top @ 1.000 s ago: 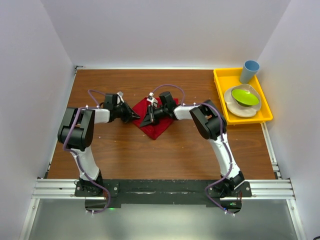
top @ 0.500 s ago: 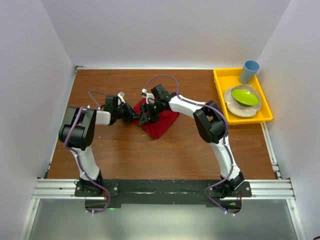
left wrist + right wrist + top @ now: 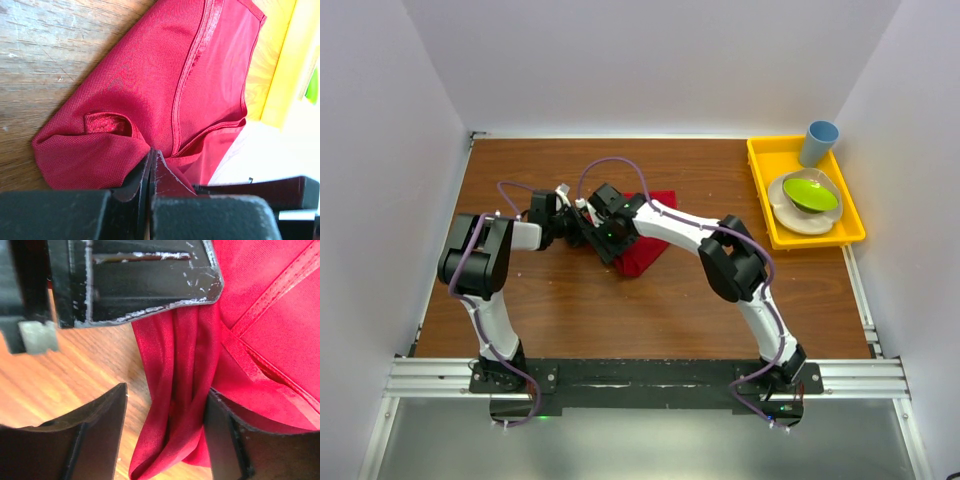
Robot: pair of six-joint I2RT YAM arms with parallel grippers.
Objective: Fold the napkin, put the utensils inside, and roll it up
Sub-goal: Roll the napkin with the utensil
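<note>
Overhead: shiny red cloth napkin [image 3: 648,250] bunched mid wooden surface [image 3: 570,300], fingertips hidden | left wrist: left end effector [image 3: 151,153] pinched together on its fold | right wrist: right end effector [image 3: 162,400] apart, straddling a hanging fold

Wooden table [image 3: 550,300], red napkin [image 3: 642,257] mid-table, yellow tray [image 3: 757,170] far right

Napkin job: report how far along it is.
Done: the napkin lies doubled over in layers on the table, its hems showing in the left wrist view. In hand: the left gripper is shut on a bunched corner, and the right gripper stands open astride a gathered fold. Left: no utensil shows in any view and nothing is rolled, so the loading and the roll remain.
</note>
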